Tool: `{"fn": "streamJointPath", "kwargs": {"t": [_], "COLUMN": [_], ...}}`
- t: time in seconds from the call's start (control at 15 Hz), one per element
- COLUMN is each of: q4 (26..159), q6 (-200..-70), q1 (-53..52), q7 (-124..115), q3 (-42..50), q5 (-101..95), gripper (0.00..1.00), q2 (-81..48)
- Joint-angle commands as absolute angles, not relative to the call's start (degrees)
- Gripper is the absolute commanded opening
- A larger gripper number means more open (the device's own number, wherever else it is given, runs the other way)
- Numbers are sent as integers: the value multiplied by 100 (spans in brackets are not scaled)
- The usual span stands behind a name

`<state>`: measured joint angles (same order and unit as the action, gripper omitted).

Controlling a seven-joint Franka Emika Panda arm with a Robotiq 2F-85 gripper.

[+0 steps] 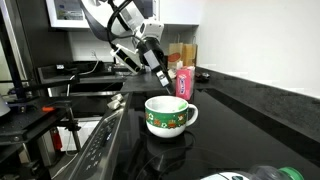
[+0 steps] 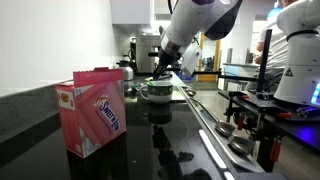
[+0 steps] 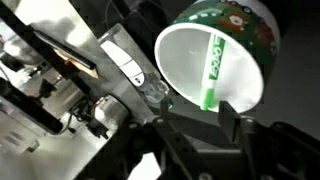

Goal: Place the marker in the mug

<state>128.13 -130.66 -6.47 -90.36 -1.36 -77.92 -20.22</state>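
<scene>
A green and white mug (image 1: 168,115) stands upright on the black counter; it also shows in the other exterior view (image 2: 157,90). In the wrist view the mug (image 3: 180,50) has a white inside, and a green marker (image 3: 212,65) leans inside it with its near end at the rim. My gripper (image 3: 198,113) hovers just above the mug's rim with its fingers apart on either side of the marker's end, not touching it. In both exterior views the gripper (image 1: 161,78) (image 2: 164,66) is tilted above the mug.
A pink box (image 1: 183,82) stands behind the mug and appears large in the foreground of an exterior view (image 2: 92,112). A stove top (image 1: 100,140) borders the counter. My base and a cart (image 2: 290,60) stand beside the counter.
</scene>
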Motion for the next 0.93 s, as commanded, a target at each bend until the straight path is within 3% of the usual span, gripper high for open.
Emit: {"fn": "streamJointPath", "kwargs": {"t": [0.0,0.13,0.87], "q4": [12917,12899,12473], "q6": [-13574,-13675,-12874], "q1": [-282,-165,-147], "q7": [-7428,-6233,-19], "q3": [-372,-430,-308], "q5": [-6816,-6018,-2146], "gripper": [90,100,100], "q2": [-1702,-1499,-779]}}
